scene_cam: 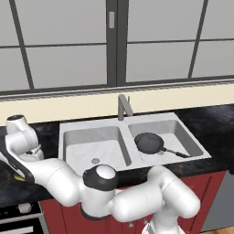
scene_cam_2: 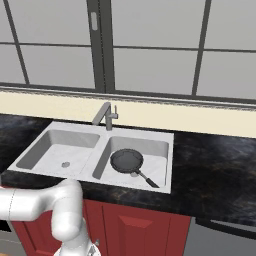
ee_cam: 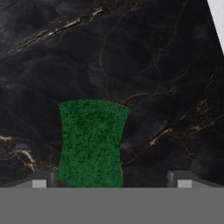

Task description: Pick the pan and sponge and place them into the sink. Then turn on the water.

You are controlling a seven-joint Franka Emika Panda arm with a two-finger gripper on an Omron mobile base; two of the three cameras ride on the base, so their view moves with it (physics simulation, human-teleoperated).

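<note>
Black marble counter (ee_cam: 144, 65) lies under the hand, left of the sink (scene_cam: 96, 148). Pan (scene_cam: 149, 142) already sits in the right basin. Sponge (ee_cam: 91, 142) lies green side up on the counter, long axis running 12 to 6 in the hand view. Gripper (ee_cam: 111, 179) hangs above with its jaws spread wide, nothing held. Sponge sits off-centre, toward the 9 o'clock finger; judgement: shift that way before closing.
</note>
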